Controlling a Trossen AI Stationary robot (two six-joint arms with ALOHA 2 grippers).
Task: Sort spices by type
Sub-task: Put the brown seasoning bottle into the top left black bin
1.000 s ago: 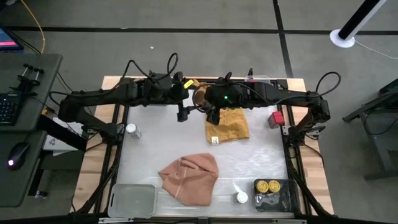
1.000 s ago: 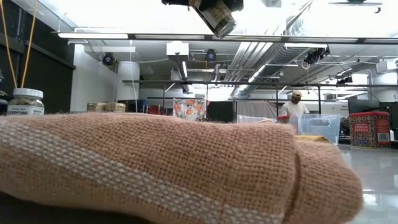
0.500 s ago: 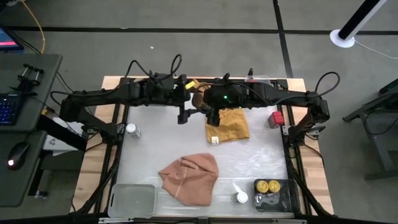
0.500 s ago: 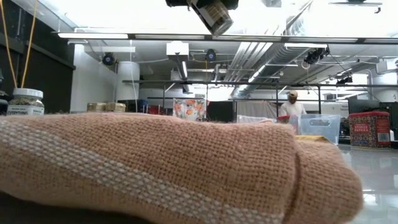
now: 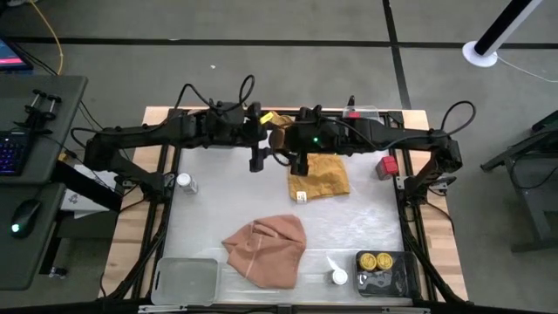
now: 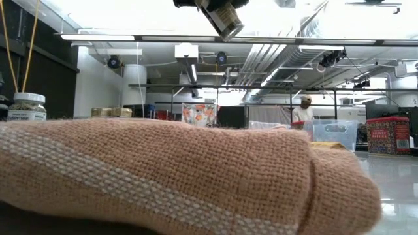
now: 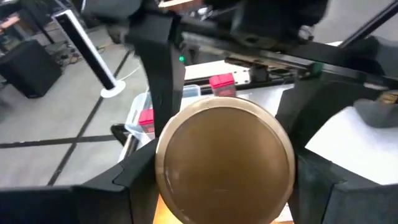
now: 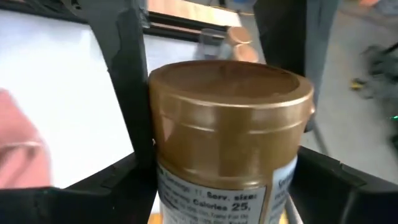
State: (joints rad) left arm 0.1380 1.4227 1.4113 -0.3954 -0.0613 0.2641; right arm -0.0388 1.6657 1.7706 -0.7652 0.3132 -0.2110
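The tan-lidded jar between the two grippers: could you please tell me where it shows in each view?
High view: tan-lidded jar at the table's far middle, above the mustard cloth.
Low view: at top centre.
Left wrist view: lid-on, centre.
Right wrist view: centre.
Shared landmark: the jar's tan lid.

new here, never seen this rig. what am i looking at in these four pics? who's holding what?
Two dark robot arms work at a table. One picture looks straight down, one looks level across the tabletop, and two come from cameras on the arms' wrists.

The left pincer and right pincer meet in the air at the table's far edge, with a tan-lidded jar between them. Which one bears it, I cannot tell.

On the table lie a mustard cloth, a pink cloth, a red tin, two white-lidded jars, a clear tray, and a grey tray holding two yellow-lidded jars.
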